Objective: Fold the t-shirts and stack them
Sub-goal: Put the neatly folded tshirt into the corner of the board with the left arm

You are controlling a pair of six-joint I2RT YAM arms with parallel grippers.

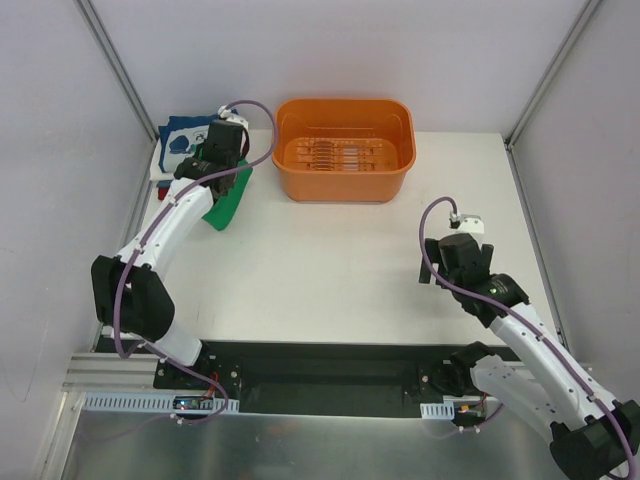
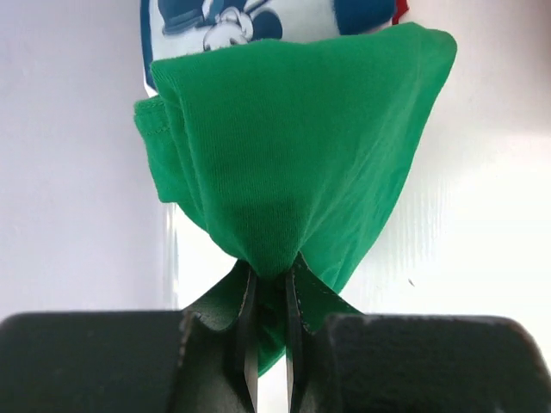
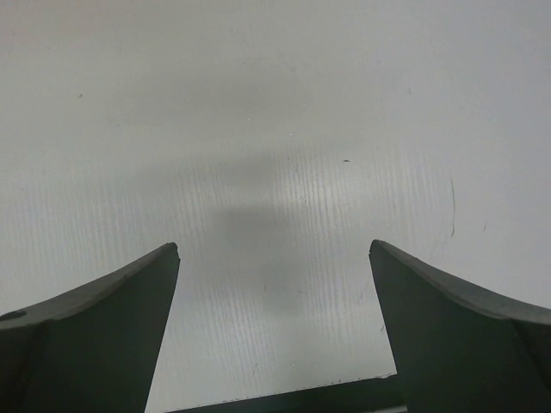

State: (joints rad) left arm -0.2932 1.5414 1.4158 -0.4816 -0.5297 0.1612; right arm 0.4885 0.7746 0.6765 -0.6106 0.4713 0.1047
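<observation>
Green and bunched into soft folds, one plain t-shirt (image 2: 293, 163) is pinched in the closed left pincer (image 2: 271, 288) at the desk's (image 1: 330, 270) far-left corner, against one folded navy cartoon-print shirt (image 1: 181, 139), with one orange tub (image 1: 345, 150) alongside and the right pincer (image 3: 275, 331) spread wide, empty.

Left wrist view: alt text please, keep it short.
A bunched green t-shirt is pinched between the left arm's two dark fingers at the bottom of the frame, fanning out above them. Behind its top edge shows a navy-and-white cartoon-print shirt; a white table lies around them.
</observation>
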